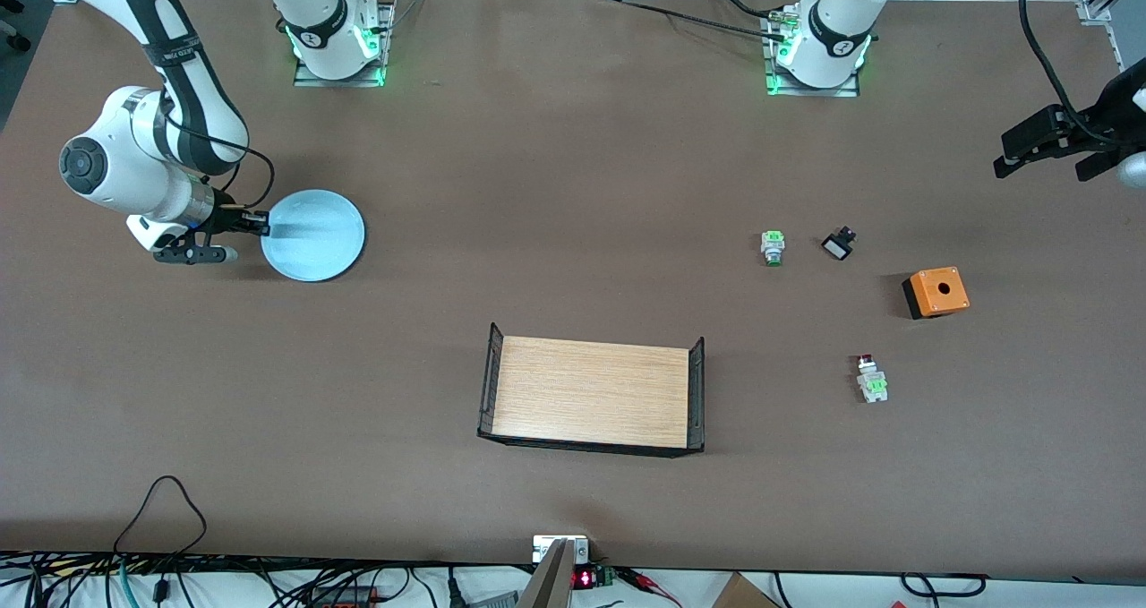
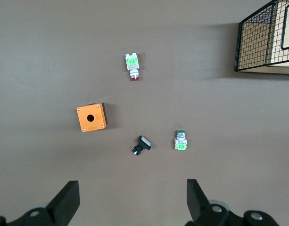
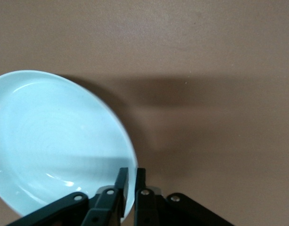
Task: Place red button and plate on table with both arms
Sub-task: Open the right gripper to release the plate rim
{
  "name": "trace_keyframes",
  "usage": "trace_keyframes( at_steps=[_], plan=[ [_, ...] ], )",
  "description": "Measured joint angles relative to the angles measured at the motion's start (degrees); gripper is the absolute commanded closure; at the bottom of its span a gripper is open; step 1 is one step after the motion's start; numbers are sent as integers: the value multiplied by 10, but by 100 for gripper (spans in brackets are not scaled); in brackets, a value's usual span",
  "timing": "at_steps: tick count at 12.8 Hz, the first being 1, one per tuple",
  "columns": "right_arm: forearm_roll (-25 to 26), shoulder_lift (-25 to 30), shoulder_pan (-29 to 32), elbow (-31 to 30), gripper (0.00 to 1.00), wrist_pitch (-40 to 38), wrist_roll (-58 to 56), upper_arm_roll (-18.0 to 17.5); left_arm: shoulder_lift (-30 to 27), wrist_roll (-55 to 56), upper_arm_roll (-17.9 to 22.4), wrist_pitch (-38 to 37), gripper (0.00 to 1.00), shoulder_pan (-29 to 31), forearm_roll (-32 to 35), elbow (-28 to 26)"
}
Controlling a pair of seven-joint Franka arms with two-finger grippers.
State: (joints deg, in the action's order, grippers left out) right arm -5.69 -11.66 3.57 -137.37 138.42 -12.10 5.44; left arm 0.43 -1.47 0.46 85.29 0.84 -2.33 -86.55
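Right gripper (image 3: 129, 181) fingers pinch the plate (image 3: 54, 141) rim — left gripper (image 2: 132, 200) fingers spread wide.

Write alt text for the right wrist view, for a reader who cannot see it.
The right tool, seen from its wrist camera, is shut on the rim of the pale blue plate, its two black fingers pinching the edge. The plate shows faint concentric rings and casts a shadow on the bare brown table.

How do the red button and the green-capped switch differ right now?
The red button has a red cap and lies nearer the front camera; the green-capped switch has a green cap and lies beside the black-and-white switch. Both are tiny, whitish-bodied, resting untouched on the table.
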Motion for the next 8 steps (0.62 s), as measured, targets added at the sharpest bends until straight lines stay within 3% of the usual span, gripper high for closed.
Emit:
trace_keyframes(
  at_steps=[8],
  plan=[
    [0, 46, -11, 53, 0, -98, 63, -15, 0, -13, 1, 26, 0, 3, 7, -3]
  ],
)
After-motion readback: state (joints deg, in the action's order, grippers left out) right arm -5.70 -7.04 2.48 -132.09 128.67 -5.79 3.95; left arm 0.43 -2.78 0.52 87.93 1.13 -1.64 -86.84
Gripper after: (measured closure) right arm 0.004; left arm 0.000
